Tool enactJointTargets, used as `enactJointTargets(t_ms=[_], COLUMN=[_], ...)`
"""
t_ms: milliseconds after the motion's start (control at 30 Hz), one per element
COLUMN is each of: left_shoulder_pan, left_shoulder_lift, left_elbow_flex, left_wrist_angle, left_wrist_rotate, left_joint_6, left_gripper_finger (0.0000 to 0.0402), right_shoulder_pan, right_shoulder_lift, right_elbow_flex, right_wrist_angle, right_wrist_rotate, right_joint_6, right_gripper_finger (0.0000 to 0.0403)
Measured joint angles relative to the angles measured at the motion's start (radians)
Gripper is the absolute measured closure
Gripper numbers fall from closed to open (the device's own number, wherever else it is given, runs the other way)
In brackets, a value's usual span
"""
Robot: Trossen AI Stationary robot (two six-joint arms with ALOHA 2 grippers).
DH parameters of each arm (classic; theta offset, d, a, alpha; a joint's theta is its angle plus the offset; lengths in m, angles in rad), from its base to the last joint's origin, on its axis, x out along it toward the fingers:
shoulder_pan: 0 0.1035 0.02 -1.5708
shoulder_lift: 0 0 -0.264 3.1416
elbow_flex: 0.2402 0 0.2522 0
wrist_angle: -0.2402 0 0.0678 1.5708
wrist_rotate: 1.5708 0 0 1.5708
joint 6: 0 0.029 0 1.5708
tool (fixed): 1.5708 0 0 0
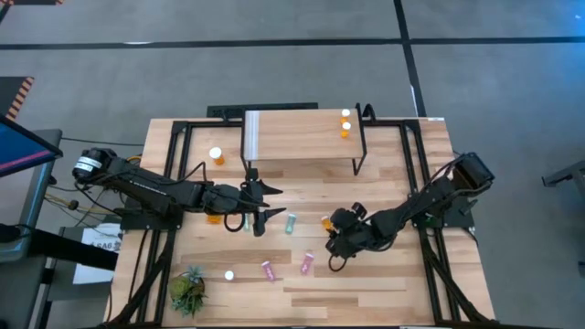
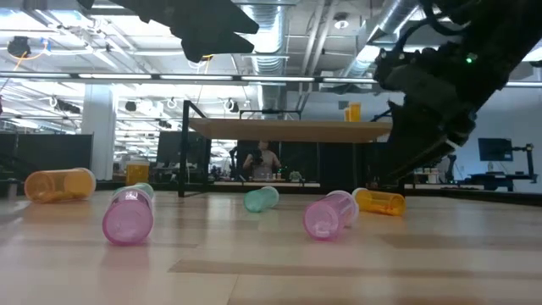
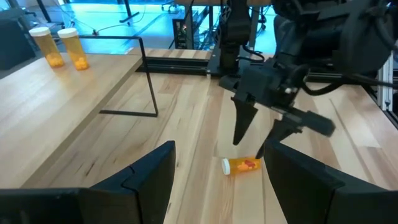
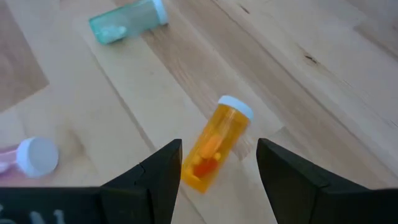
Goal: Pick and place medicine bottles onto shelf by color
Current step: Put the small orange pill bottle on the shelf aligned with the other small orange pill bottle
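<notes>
Pink bottles: you have two pink bottles (image 1: 268,270) lying on their sides at the near part of the table (image 1: 384,292), close to the low camera; one more white-capped bottle (image 1: 228,274) stands beside the small green plant (image 1: 187,291).
Teal bottles: one teal bottle (image 1: 291,223) lies in the middle of the table, between the two arms; a second teal one (image 1: 246,221) lies under the left arm.
Right gripper: your right gripper (image 4: 217,163) hangs over a lying orange bottle (image 4: 216,144), fingers wide apart, one on each side of it, holding nothing yet.
Step in hand: you are, as I judge, about to pick this orange bottle.
How to do it well: lower straight down so the fingers stay on both sides of the body, not on the white cap; the bottle is round and can roll, so close slowly and across its middle.
Left gripper: your left gripper (image 1: 265,204) waits near the shelf's front edge, fingers also wide, empty.
Other orange bottles: one lies under the left arm (image 1: 213,217), one stands on the table left of the shelf (image 1: 217,156).
Shelf: the shelf (image 1: 302,137) stands at the far side; two orange bottles (image 1: 345,123) already stand at its right end, so bring this one beside them.
</notes>
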Motion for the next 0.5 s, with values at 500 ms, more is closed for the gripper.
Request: enactJointTargets(t_ms=[500], left_shoulder_pan=[0.000], left_shoulder_lift=[0.000], left_elbow_flex=[0.000], left_wrist_angle=[0.006], left_wrist_rotate=[-0.007], left_joint_6=[-0.005], left_gripper_finger=[0.0168], right_shoulder_pan=[-0.003], right_shoulder_lift=[0.080], right_elbow_flex=[-0.010], right_wrist_angle=[0.070], right_wrist_rotate=[-0.011], right_joint_6=[0.038], right_gripper_finger=[0.0173])
